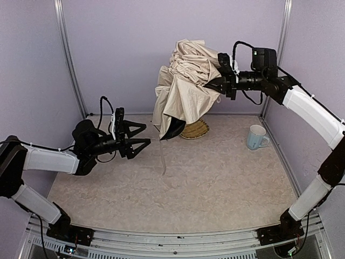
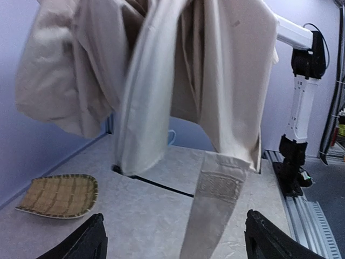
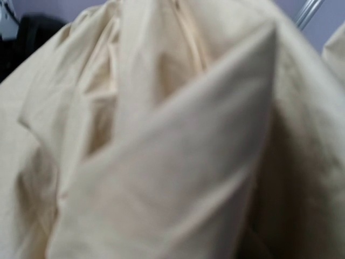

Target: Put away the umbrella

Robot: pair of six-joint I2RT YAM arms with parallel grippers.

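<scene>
Holding note, mid-task. the umbrella [image 1: 186, 86] is off the table [image 1: 215, 183] entirely, hanging as a loose cream bundle at the far centre, above a woven basket [image 1: 195, 129]. The right gripper [image 1: 214, 82] reaches into the bundle's upper right side and carries it. Its fingers are buried in cloth and the right wrist view is nothing but fabric, so I judge the grip from the umbrella hanging off that arm alone.

The left gripper [image 1: 141, 136] is empty with jaws spread wide, low on the left, pointing right.

Key relation: the bundle lies to the right of and a little farther than the left hand, and higher. Its long axis runs steeply, top leaning right toward the right gripper, lower end dropping left. That lower end is near my left fingers but apart from them. The closing strap [image 2: 213, 216] dangles from it — in the left wrist view it hangs right between the open jaws.

Judgement: the left arm is the free and nearer one, so gathering the folds falls to it. Shaft not visible — cannot confirm its line. A mug [image 1: 257, 137] stands well apart, right.
</scene>
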